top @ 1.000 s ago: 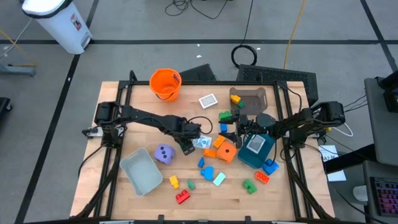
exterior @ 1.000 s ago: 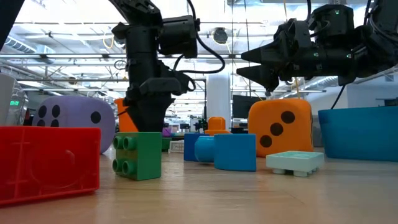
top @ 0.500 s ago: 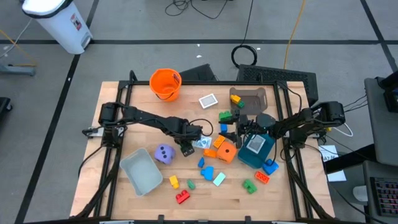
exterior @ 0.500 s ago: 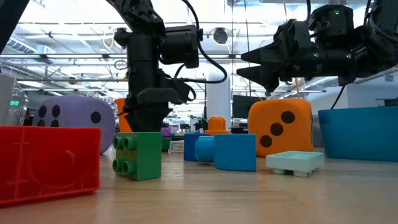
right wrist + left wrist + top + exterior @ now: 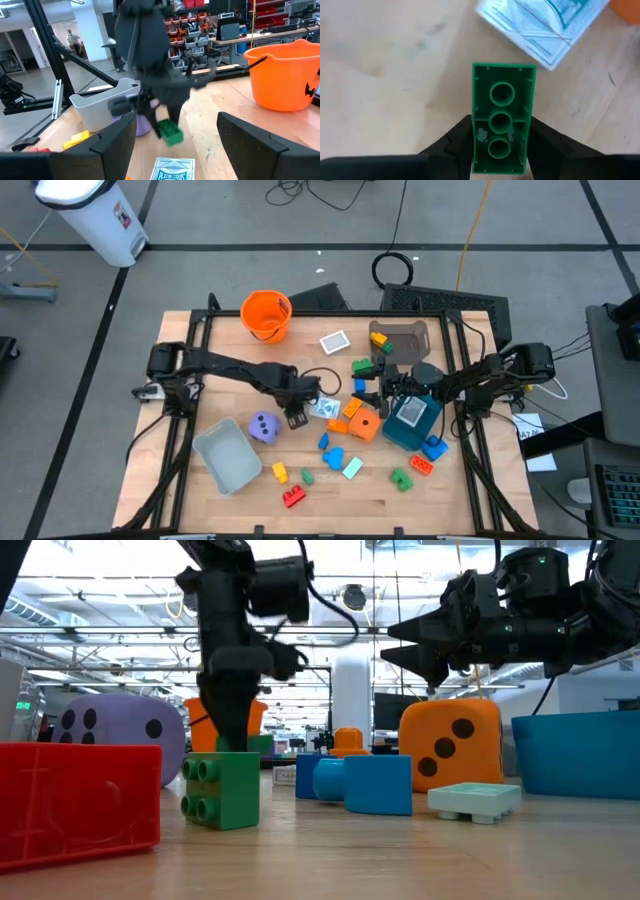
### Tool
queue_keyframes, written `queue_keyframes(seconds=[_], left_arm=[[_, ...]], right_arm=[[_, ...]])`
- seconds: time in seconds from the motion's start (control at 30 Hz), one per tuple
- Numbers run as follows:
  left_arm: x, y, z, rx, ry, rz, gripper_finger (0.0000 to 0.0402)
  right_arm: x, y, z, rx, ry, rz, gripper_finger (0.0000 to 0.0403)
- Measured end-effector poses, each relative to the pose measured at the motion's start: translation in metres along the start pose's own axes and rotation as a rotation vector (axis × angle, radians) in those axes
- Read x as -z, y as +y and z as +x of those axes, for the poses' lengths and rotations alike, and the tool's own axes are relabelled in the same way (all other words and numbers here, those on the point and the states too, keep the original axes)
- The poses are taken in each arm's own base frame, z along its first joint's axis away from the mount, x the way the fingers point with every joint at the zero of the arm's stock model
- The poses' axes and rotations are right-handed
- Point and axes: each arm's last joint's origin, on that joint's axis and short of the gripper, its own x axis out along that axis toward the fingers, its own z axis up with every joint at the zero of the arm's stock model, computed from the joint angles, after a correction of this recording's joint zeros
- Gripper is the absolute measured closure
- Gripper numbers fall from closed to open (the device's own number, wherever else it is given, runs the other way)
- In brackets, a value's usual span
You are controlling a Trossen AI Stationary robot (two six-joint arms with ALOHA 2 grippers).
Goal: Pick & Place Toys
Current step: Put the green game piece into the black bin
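My left gripper (image 5: 297, 412) points down near the table's middle, shut on a green brick (image 5: 503, 117). The right wrist view shows this brick (image 5: 169, 131) hanging clear of the table. A blue-white card pack (image 5: 545, 25) lies on the wood just beyond it. My right gripper (image 5: 385, 388) stays open and level above the teal bin (image 5: 412, 420), with nothing between its fingers. Loose toys lie around: a purple die (image 5: 264, 427), an orange die (image 5: 364, 424), and blue, yellow, red and green blocks toward the near edge. My left gripper pinches the green brick's two long sides (image 5: 479, 135) between its two fingers, near one end of the brick. The fingers come from above, pointing down. The brick is lifted clear of the table and hangs tilted, its hollow underside turned toward the wrist camera.
An orange bucket (image 5: 266, 314) stands at the far left, a grey bin (image 5: 227, 456) at the near left, and a dark tray (image 5: 405, 338) at the far right. A white card (image 5: 334, 341) lies between the bucket and the tray. A green block (image 5: 220, 790) and a red one (image 5: 75, 800) lie by the near edge.
My left gripper has shut on the green brick and gone up, lifting it off the table. The card pack beside it stays where it was.
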Motion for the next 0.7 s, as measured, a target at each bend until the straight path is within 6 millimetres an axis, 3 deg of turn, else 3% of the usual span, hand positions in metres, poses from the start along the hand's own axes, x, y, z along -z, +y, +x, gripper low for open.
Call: queue_keyframes(seconds=[0.2,0.4,0.53,0.7], left_arm=[[0.004,0.009,-0.051,0.038,-0.158,-0.009,0.0257],[0.002,0.001,-0.091,0.144,-0.400,0.066,0.0235],[-0.005,-0.010,-0.098,0.249,-0.509,0.160,0.0250],[-0.011,-0.020,-0.091,0.262,-0.543,0.205,0.0253]], right_arm=[[-0.001,0.006,0.000,-0.048,-0.017,-0.074,0.0137],[-0.003,0.035,0.005,-0.167,-0.062,-0.310,0.0136],[-0.009,0.051,0.014,-0.223,-0.077,-0.355,0.0136],[-0.020,0.052,0.025,-0.156,-0.094,-0.264,0.0135]])
